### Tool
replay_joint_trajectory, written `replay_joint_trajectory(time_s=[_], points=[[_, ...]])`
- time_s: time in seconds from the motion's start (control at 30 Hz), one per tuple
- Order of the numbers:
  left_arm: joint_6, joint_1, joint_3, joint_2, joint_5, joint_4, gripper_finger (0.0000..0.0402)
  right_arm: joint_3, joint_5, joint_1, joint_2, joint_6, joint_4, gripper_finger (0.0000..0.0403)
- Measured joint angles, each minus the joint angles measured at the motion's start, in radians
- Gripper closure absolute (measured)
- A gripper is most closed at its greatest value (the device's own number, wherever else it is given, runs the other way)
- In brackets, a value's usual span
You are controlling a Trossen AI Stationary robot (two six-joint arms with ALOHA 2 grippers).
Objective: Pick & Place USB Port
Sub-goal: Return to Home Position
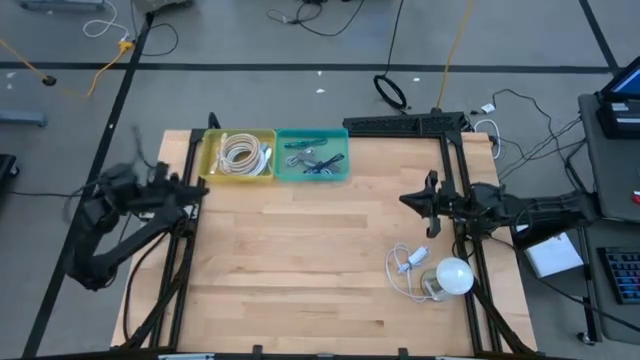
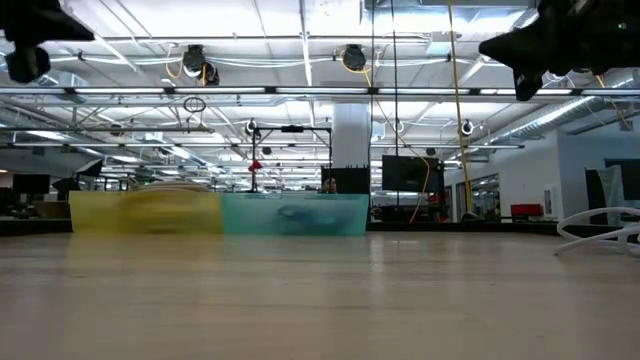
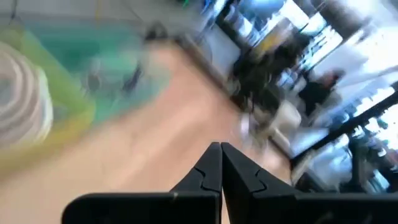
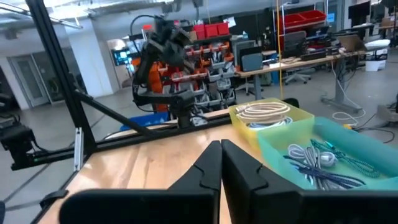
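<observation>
A white cable with a small plug point(image 1: 408, 263) lies loose on the wooden table near its right near corner, beside a white round object point(image 1: 453, 275). In the low view the cable point(image 2: 600, 236) shows as a white loop at the right. My right gripper point(image 1: 404, 198) point(image 4: 221, 144) hovers shut above the table, on the far side of the cable, touching nothing. My left gripper point(image 1: 200, 186) point(image 3: 221, 148) is shut too, raised at the table's left edge near the yellow bin point(image 1: 238, 156). Both arms hang high in the low view.
A yellow bin point(image 2: 145, 212) with a coiled white cable point(image 4: 261, 112) and a teal bin point(image 1: 312, 155) point(image 4: 323, 155) with several dark cables stand side by side at the table's far edge. Black frame rails point(image 1: 455, 160) run along the left and right edges. Bare wood fills the middle.
</observation>
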Motion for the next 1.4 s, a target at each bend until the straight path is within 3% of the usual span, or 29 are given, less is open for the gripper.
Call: replay_joint_trajectory(time_s=[0.03, 0.17, 0.27, 0.43, 0.67, 0.97, 1.13, 1.4], points=[[0.015, 0.0, -0.006, 0.003, 0.012, -0.025, 0.04, -0.007, -0.003, 0.0, -0.006, 0.001, 0.004, 0.0403], [0.03, -0.005, -0.078, -0.003, 0.055, 0.223, 0.0401, -0.027, -0.01, 0.005, -0.026, -0.016, 0.004, 0.0403], [0.022, -0.004, -0.123, -0.002, 0.058, 0.261, 0.0401, -0.045, -0.004, 0.004, -0.038, -0.023, 0.004, 0.0403], [0.025, -0.004, -0.227, -0.002, -0.006, 0.169, 0.0401, -0.088, -0.004, 0.004, -0.059, -0.003, -0.006, 0.0403], [0.017, -0.004, -0.338, -0.003, -0.109, 0.274, 0.0401, -0.127, -0.004, 0.004, -0.071, 0.035, -0.01, 0.0403], [-0.029, -0.005, -0.484, -0.003, -0.165, 0.247, 0.0401, -0.155, -0.004, 0.004, -0.072, 0.039, -0.017, 0.0403], [-0.08, -0.015, -0.484, -0.003, -0.278, 0.237, 0.0401, -0.168, 0.001, 0.004, -0.072, 0.04, -0.017, 0.0403], [-0.134, -0.036, -0.493, -0.002, -0.371, 0.112, 0.04, -0.216, 0.028, 0.004, -0.072, 0.096, -0.027, 0.0403]])
